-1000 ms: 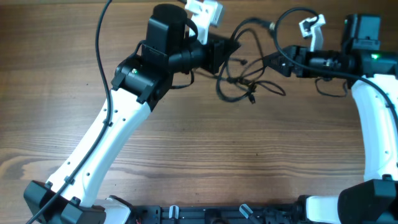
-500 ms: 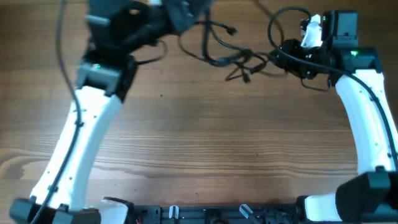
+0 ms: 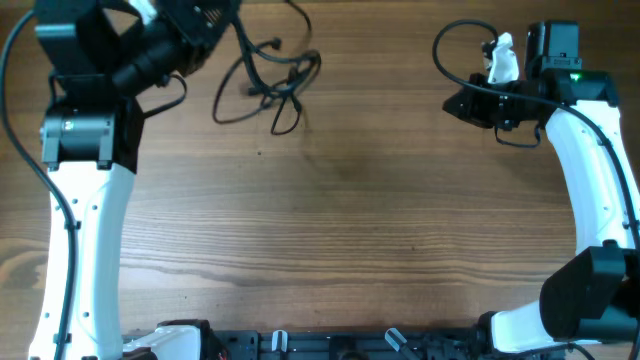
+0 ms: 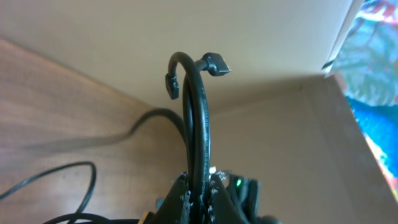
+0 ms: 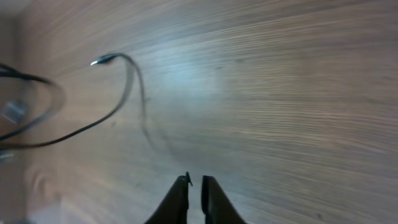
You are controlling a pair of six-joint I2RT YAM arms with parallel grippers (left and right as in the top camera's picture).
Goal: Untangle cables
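The cables (image 3: 262, 88) hang as a loose looping bundle at the table's back, a little left of the middle, trailing down from my left gripper (image 3: 215, 18). In the left wrist view that gripper (image 4: 200, 182) is shut on one black cable (image 4: 199, 124), which rises straight from the jaws and curls over into two small plug ends. My right gripper (image 3: 450, 103) hovers at the far right, well apart from the bundle. In the right wrist view its fingers (image 5: 194, 184) are almost together with nothing between them. A blurred strand of cable (image 5: 133, 81) hangs above the wood ahead.
The wooden table (image 3: 360, 220) spans the overhead view. A thick black arm wire (image 3: 445, 45) loops above the right gripper. A black rail (image 3: 330, 345) runs along the front edge. A beige cardboard wall (image 4: 292, 130) stands behind the left gripper.
My left arm has swung far to the left, dragging the whole cable bundle away from the right gripper. The right gripper has closed on nothing and stayed near its place.
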